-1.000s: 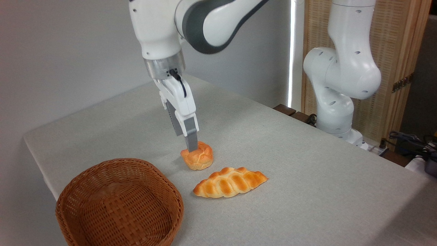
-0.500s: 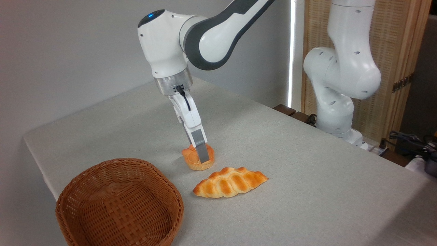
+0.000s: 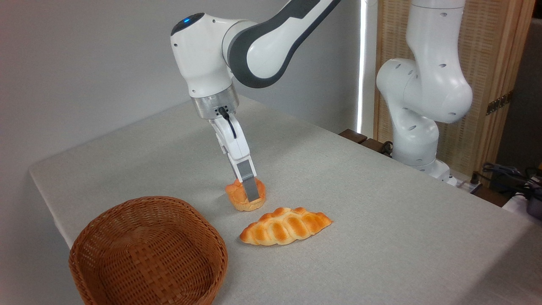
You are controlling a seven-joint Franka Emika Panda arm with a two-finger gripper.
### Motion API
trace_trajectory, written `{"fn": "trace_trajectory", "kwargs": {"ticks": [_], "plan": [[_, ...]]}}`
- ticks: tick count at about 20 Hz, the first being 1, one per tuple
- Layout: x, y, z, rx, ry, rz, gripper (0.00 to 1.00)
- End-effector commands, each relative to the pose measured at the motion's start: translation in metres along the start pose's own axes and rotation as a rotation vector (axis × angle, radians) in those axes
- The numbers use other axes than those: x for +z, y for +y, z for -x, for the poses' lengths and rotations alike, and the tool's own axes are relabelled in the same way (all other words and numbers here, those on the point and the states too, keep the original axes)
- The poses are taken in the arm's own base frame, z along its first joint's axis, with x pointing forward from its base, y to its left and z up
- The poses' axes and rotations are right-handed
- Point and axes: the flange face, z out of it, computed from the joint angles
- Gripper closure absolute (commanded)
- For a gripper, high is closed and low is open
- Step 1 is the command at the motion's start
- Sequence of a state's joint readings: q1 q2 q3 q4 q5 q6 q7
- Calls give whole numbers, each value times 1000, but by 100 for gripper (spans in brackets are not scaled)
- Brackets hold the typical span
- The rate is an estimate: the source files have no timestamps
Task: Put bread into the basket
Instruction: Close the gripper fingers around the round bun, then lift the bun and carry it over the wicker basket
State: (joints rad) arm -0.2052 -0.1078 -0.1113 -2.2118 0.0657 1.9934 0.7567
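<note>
Fingers of the gripper point(image 3: 250, 194), which stood higher a second ago, now straddle the bread point(image 3: 245, 197) on the table point(image 3: 381, 212); whether they grip it is unclear, and the basket point(image 3: 148, 253) stays empty.

One fixed view: raised, off the near-left corner of my table point(image 3: 381, 220), facing far-right, moderately close (my base point(image 3: 417, 144) at far right, basket point(image 3: 148, 254) nearest).

Pincer point(image 3: 250, 194) around bun point(image 3: 245, 197), near empty basket point(image 3: 148, 252).
</note>
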Motion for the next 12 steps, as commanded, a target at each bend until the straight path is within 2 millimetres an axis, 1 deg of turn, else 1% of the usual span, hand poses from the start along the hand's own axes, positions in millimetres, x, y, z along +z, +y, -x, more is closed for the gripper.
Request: {"fn": "trace_trajectory", "kwargs": {"ticks": [1,4,6,9,10,11,12], "plan": [[1,0,-2,-13,1,-18,47],[-4,-2,-2,-15,5,-22,47],[-32,-8,-5,-25,21,-34,47],[-80,-19,-6,-40,2,-9,47],[-95,-26,-6,-50,7,-12,47],[-111,-40,-6,-65,30,-28,47],[-122,-49,-7,-74,49,-46,47]]}}
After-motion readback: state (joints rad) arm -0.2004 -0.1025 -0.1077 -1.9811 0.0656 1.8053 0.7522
